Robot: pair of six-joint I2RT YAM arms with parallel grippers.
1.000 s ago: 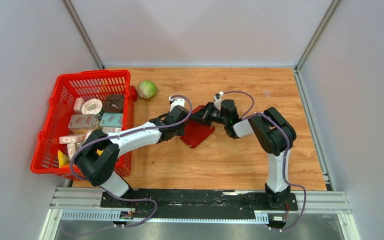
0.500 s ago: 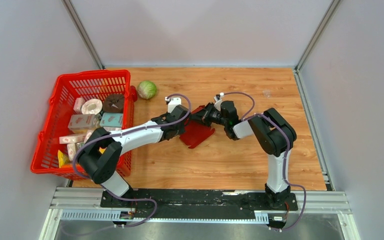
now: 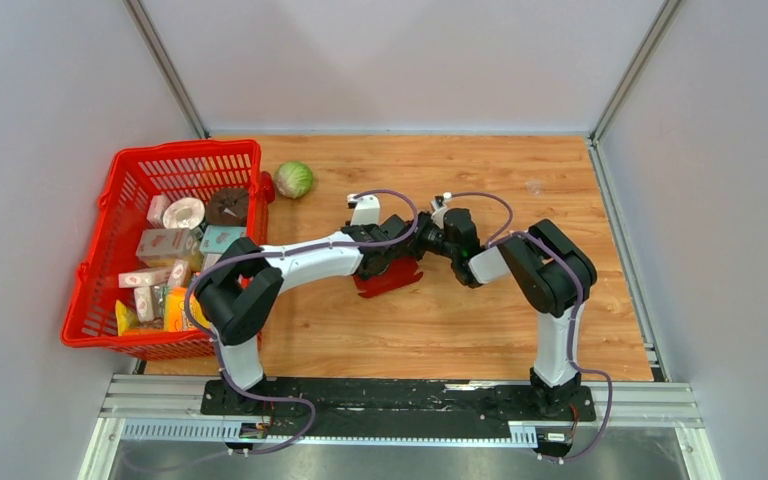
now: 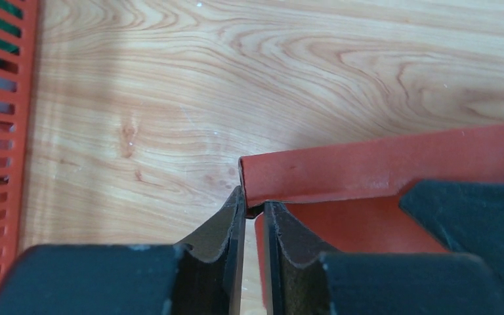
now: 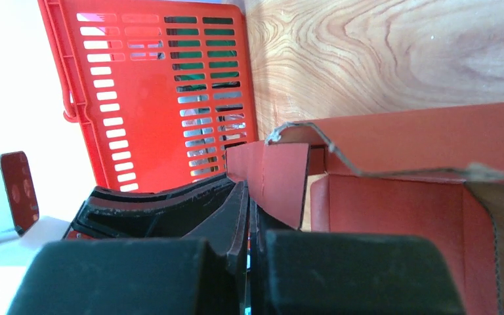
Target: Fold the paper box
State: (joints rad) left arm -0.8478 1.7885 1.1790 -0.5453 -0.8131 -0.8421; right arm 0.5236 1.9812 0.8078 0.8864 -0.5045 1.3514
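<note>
Bench (image 3: 480,320) carries red basket (image 3: 188,150) at left. Paper box (image 3: 388,279), part-folded, sits mid-bench between both arms. Left jaws pinch a thin flap edge, right jaws are clenched on another flap. Risk: opposing pulls tear the thin card, or a flap slips free and springs flat.

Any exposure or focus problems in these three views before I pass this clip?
Top external: evenly lit, sharp. Left wrist: jaws near the lens soft; paper box and table grain crisp. Right wrist: background left of the red basket blown out white; jaws blurred.
</note>
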